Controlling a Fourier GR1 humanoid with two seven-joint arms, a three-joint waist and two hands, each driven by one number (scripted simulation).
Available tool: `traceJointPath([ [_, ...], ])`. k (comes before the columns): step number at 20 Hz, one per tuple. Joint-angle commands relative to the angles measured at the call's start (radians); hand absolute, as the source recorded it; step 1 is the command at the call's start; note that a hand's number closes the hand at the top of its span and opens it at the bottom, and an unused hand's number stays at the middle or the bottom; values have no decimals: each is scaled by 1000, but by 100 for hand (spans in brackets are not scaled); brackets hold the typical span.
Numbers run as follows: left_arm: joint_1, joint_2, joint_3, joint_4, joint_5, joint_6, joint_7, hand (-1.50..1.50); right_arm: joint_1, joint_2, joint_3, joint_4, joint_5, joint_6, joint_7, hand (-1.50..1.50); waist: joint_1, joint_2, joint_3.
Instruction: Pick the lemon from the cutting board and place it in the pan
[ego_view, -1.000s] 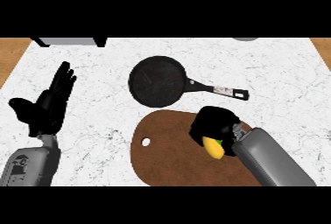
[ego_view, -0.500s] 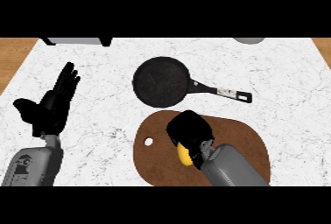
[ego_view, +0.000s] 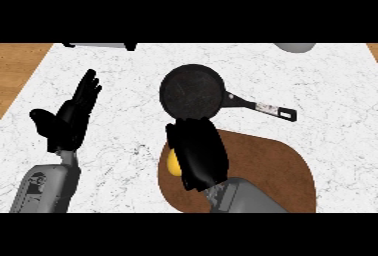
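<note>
With the lemon clasped in the right hand over the cutting board's left edge, the pan lies just ahead, handle pointing right, while the left hand rests open over the worktop.

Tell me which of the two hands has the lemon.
The right hand, over the cutting board, is curled round the yellow lemon. The left hand rests open on the counter's left, fingers up, holding nothing.
</note>
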Motion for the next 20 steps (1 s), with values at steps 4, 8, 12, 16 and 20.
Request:
traceJointPath([
  [4,-26,-13,-16,6,-11,7,7,0,-170,4,126,6,-44,-291,406,150,25,12,-1],
  [8,-22,-9,-14,34,-20,3,-26,0,-255,4,97,19,-137,-482,500,150,30,21,-1],
  [12,-47,2,14,52,-12,8,-36,0,-387,4,43,182,-186,-600,506,150,13,25,-2],
  [16,-2,-1,4,-29,1,2,9,0,-430,4,-8,409,-174,-655,413,150,-13,18,0],
  [20,-14,3,23,16,3,1,-20,0,-519,4,-99,631,-233,-730,259,150,-21,26,0],
])
